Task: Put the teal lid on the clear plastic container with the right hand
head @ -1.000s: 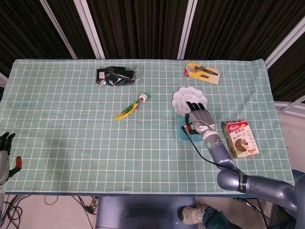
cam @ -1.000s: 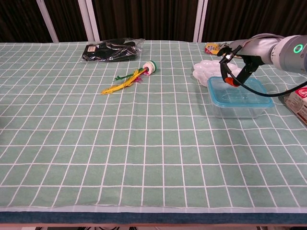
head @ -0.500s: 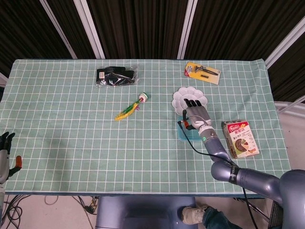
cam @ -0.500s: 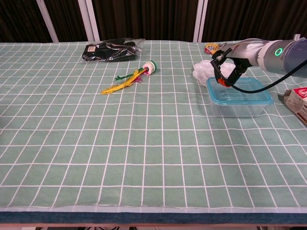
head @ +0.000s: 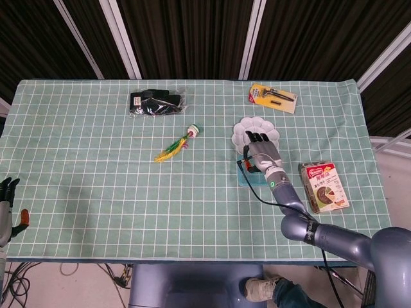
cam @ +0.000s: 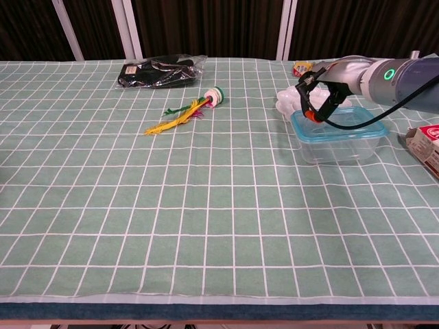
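The clear plastic container (cam: 336, 145) stands on the right of the table with the teal lid (cam: 346, 125) lying on top of it. In the head view only its left edge (head: 246, 179) shows beside my arm. My right hand (cam: 319, 94) (head: 261, 154) hangs over the lid's far left corner. Its orange-tipped thumb touches the corner and its fingers curl down over the far edge, gripping the lid. At the table's bottom left edge, far from everything, my left hand (head: 7, 192) holds nothing, its fingers apart.
A white flower-shaped palette (cam: 287, 101) (head: 244, 131) lies just behind the container. A snack box (head: 324, 187) (cam: 425, 142) sits to its right. A feathered toy (head: 174, 147), a black packet (head: 155, 103) and a yellow carded tool (head: 273, 97) lie farther off.
My right hand has moved left and a little farther back over the lid. The container and lid have slid slightly left with it. The left hand has stayed still.
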Robot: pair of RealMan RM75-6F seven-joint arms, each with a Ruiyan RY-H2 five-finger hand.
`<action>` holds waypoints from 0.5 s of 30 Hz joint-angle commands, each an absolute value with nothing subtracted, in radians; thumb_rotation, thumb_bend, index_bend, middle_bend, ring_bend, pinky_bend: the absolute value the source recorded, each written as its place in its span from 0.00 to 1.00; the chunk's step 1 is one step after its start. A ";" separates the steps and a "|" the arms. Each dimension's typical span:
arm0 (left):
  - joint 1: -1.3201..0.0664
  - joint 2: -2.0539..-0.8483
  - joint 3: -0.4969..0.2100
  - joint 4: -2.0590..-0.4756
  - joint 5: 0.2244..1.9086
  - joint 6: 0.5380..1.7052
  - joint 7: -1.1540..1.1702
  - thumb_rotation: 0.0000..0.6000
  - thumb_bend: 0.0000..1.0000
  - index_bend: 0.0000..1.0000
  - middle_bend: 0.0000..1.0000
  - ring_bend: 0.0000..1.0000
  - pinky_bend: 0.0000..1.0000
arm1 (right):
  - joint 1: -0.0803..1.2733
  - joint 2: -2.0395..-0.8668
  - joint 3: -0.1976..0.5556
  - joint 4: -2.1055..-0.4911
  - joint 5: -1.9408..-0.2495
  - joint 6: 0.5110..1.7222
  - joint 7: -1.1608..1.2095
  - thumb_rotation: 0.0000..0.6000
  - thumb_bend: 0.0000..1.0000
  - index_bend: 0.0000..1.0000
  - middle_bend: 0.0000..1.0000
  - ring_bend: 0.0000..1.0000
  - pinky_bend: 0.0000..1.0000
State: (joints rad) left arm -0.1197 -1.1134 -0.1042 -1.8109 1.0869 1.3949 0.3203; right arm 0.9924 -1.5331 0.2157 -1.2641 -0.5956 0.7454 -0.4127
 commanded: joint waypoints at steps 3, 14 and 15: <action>-0.121 -1.112 -0.104 -1.812 1.084 1.393 0.322 1.00 0.53 0.06 0.00 0.00 0.00 | 0.994 -1.539 0.207 -1.250 -0.592 0.737 -0.415 1.00 0.52 0.63 0.02 0.00 0.00; -0.122 -1.111 -0.102 -1.814 1.082 1.393 0.321 1.00 0.52 0.06 0.00 0.00 0.00 | 1.005 -1.552 0.187 -1.234 -0.572 0.710 -0.427 1.00 0.52 0.63 0.02 0.00 0.00; -0.122 -1.110 -0.102 -1.815 1.082 1.393 0.320 1.00 0.52 0.06 0.00 0.00 0.00 | 1.006 -1.553 0.186 -1.232 -0.572 0.709 -0.428 1.00 0.52 0.63 0.02 0.00 0.00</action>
